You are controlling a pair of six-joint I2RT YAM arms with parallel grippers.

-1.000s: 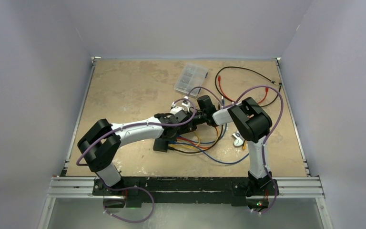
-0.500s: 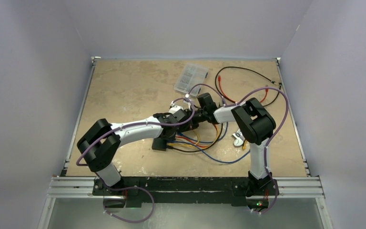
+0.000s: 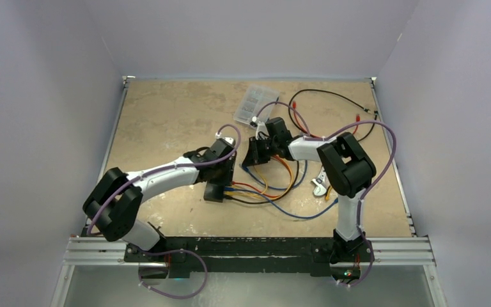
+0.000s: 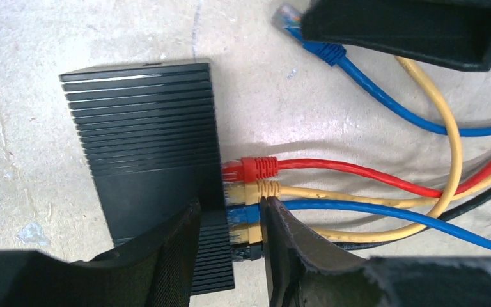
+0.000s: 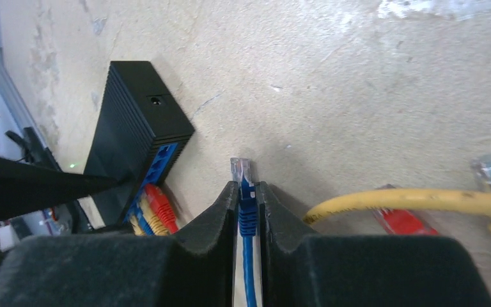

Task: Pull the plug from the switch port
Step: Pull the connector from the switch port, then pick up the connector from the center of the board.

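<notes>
From above, the switch [image 3: 214, 192] lies flat on the worktop [image 3: 166, 121] a little left of the frame's centre. A fan of coloured cables [image 3: 275, 192] runs off its right side. The left claw [image 3: 224, 175] hangs over the switch's upper right end; how far it is open cannot be told from here. The right claw [image 3: 253, 156] sits just to its right, above the cables and apart from the switch. A clear compartment case [image 3: 256, 104] lies higher up, near the top centre.

In the left wrist view the switch [image 4: 144, 153] fills the left centre, ribbed top upward. The left claw [image 4: 230, 252] stands partly open with nothing clamped. One finger is over the switch's lower right corner, the other is over the cables, and the port edge is in the gap between them. Whether the pads touch anything cannot be told. A red plug [image 4: 256, 168] and a yellow plug [image 4: 263, 189] sit in their ports, with more plugs below them. At the upper right the blue plug [image 4: 323, 51] is out of the switch and well apart from it.

In the right wrist view the right claw [image 5: 248, 190] is pinched tight on the blue plug [image 5: 241, 169], whose clear tip pokes out past the fingertips. The switch [image 5: 134, 115] lies at the left, apart from that plug. The upper sockets of its blue port face are bare.
</notes>
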